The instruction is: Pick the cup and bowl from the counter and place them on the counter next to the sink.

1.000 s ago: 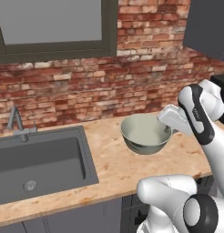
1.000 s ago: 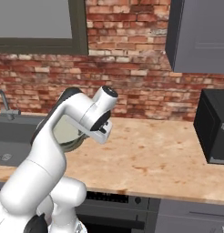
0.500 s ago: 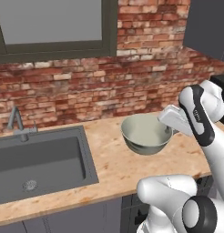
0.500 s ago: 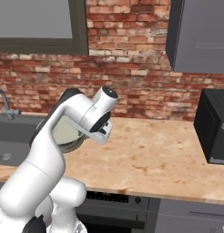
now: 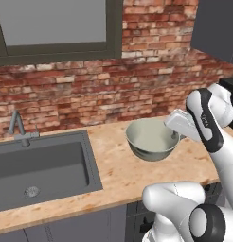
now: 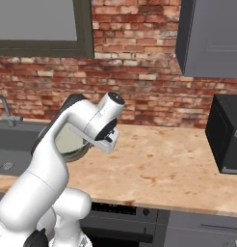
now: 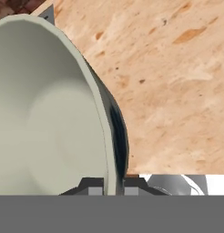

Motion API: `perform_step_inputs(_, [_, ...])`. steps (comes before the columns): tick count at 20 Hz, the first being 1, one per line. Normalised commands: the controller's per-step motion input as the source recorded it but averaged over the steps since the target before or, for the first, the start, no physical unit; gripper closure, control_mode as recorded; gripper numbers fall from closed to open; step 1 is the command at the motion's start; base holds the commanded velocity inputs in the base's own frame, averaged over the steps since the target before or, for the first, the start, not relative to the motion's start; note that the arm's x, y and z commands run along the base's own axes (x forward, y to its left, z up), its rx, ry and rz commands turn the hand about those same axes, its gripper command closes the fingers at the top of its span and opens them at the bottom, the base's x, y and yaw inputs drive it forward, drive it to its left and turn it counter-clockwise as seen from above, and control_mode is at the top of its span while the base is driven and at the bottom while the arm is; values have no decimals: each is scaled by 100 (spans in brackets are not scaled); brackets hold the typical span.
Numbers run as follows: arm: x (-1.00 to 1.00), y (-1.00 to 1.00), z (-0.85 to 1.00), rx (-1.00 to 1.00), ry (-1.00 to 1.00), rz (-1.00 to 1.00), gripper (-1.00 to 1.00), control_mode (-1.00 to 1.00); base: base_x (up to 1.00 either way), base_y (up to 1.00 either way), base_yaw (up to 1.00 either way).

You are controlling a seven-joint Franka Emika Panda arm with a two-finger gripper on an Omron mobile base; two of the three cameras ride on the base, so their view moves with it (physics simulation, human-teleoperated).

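Already the gripper [image 7: 107,182] was pinched narrow on the bowl's [image 5: 151,138] rim, holding it tilted just above the counter [image 5: 113,175], between the sink's [image 5: 40,165] right edge and the counter's right end; the sink lay to the bowl's left

Bowl [image 5: 151,140] over the counter [image 5: 113,175] — sink [image 5: 40,165] to its left.
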Motion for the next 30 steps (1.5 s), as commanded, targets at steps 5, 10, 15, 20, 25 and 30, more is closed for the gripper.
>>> perform_step_inputs(5, [0, 14, 0, 0, 0, 0, 100, -100, 0, 0, 0])
perform_step_inputs(10, [0, 59, 0, 0, 1, 0, 100, -100, 0, 0, 0])
perform_step_inputs(15, [0, 38, -4, 0, 5, 0, 100, -100, 0, 0, 0])
perform_step_inputs(20, [34, 8, -5, 0, 23, 0, 100, -100, 0, 0, 0])
perform_step_inputs(25, [67, 0, -30, 0, 21, 3, 100, -100, 0, 0, 0])
perform_step_inputs(30, [46, 0, -34, 0, 5, 1, 100, -100, 0, 0, 0])
